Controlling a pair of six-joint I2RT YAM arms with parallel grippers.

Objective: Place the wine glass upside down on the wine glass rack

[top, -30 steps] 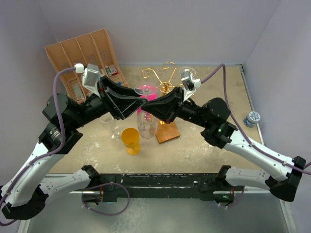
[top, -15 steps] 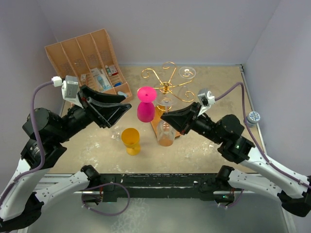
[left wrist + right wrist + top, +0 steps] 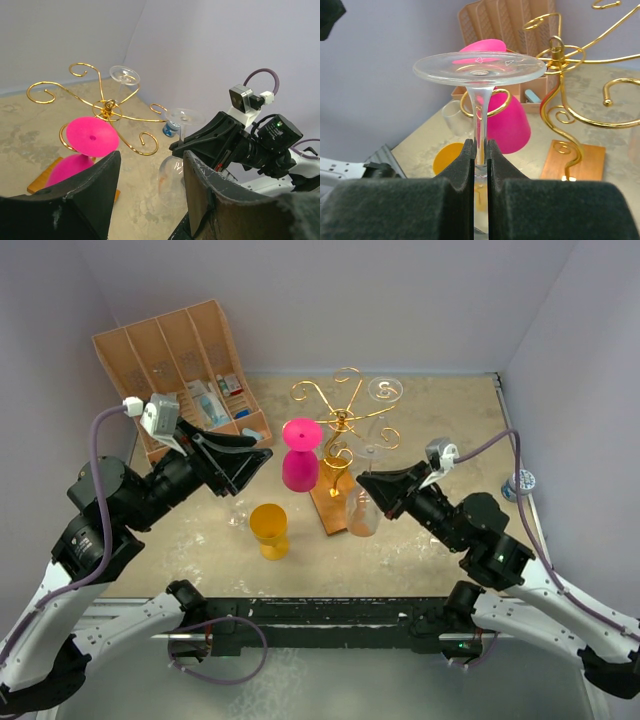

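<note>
The wine glass rack point(image 3: 342, 420) is a gold wire stand on a brown wooden base point(image 3: 335, 508) at mid table. A pink wine glass point(image 3: 300, 466) hangs upside down in one of its arms. The foot of a clear glass point(image 3: 385, 390) sits on a far arm. My right gripper point(image 3: 368, 486) is shut on the stem of a clear wine glass point(image 3: 480, 112), held upside down with its foot point(image 3: 480, 69) up, just right of the base. My left gripper point(image 3: 262, 455) is open and empty, left of the pink glass point(image 3: 92, 137).
A yellow glass point(image 3: 269, 530) and a clear glass point(image 3: 235, 505) stand on the table left of the rack's base. The tan organiser box point(image 3: 180, 360) leans at the back left. A blue-capped bottle point(image 3: 520, 483) stands at the right edge.
Both grippers have drawn back from the middle of the rack. The right one has carried the clear glass right and nearer, beside the base. The left one has opened and pulled left.
</note>
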